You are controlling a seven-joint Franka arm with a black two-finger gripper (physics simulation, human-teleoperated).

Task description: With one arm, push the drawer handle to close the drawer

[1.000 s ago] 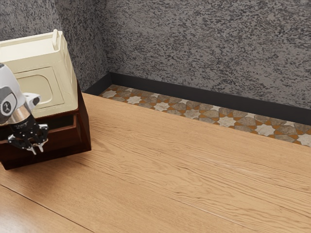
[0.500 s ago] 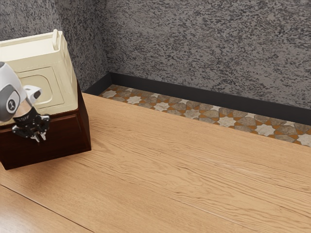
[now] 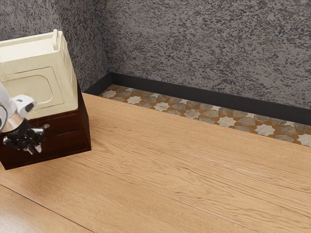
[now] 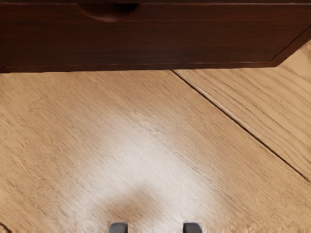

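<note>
One dark cabinet [image 3: 63,146] at the exterior view's left, standing on a pale wooden table [image 3: 170,170]; cream box [image 3: 39,90] on top of it. Task's drawer [image 3: 67,126] is in the cabinet's front and looks flush, or very near it; last sliver of travel hard to judge. Gripper [image 3: 35,151] hangs in front of the cabinet, jaws parted, nothing between them; contact with the front can't be told. Judgement: closing push seems essentially done. If any gap remains, press square and slow near the middle of the drawer front, straight into the cabinet, easing off at the stop so the box and cabinet don't shift. Beyond the cabinet: mottled grey wall [image 3: 204,48], dark skirting [image 3: 194,94], patterned floor tiles [image 3: 194,114]. Wrist view: fingertips [image 4: 193,227] well spaced, holding nothing, over bare wood near the cabinet's foot. Rounded recess [image 4: 109,13] in the cabinet's front, possibly the handle. Table has diagonal grain, a glossy patch before the cabinet, and a dark seam [image 4: 238,121] running out from its base.
</note>
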